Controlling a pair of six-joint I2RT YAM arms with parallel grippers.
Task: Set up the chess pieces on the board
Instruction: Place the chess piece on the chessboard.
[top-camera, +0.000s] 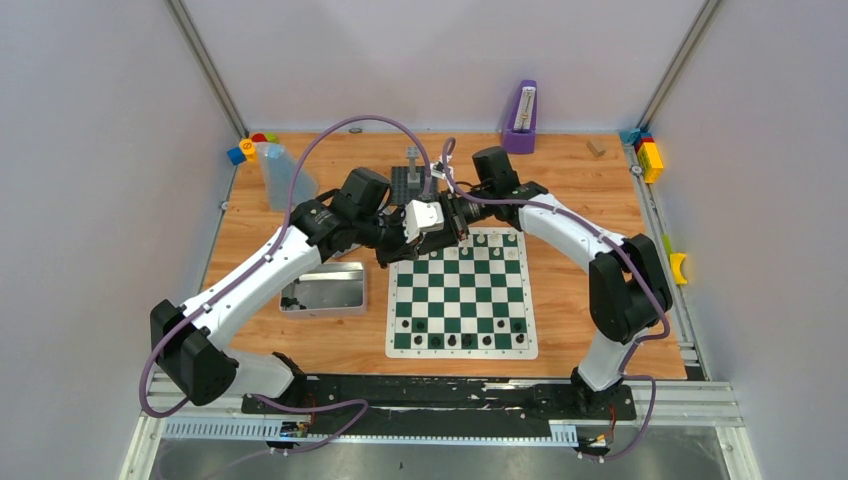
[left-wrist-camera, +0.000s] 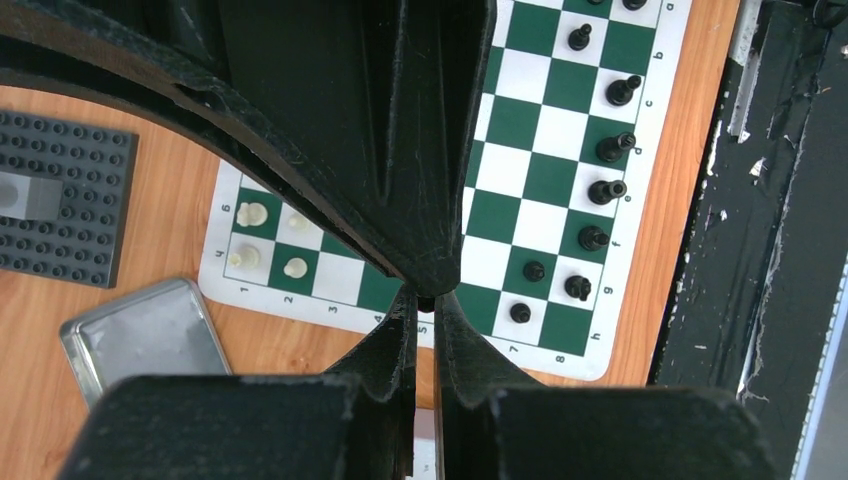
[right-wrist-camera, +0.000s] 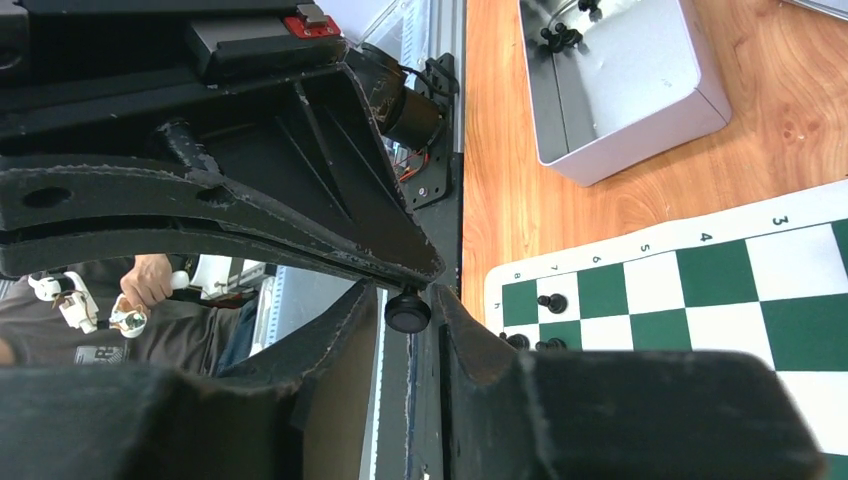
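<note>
Both grippers meet high above the far left corner of the board (top-camera: 460, 290). My left gripper (left-wrist-camera: 426, 300) is shut on the top of a black chess piece (right-wrist-camera: 408, 312). The piece's round base hangs between the fingers of my right gripper (right-wrist-camera: 405, 300), which stand narrowly apart on either side of it. Several black pieces (top-camera: 460, 340) stand on the board's two near rows. A few white pieces (left-wrist-camera: 250, 214) stand at the far edge. More black pieces (right-wrist-camera: 560, 35) lie in the silver tin (top-camera: 325, 292).
A dark grey baseplate (top-camera: 405, 180) with a grey brick tower sits behind the board. A blue translucent cup (top-camera: 280, 175) stands at the far left and a purple object (top-camera: 520, 118) at the far wall. Coloured bricks (top-camera: 650, 158) lie at the right edge.
</note>
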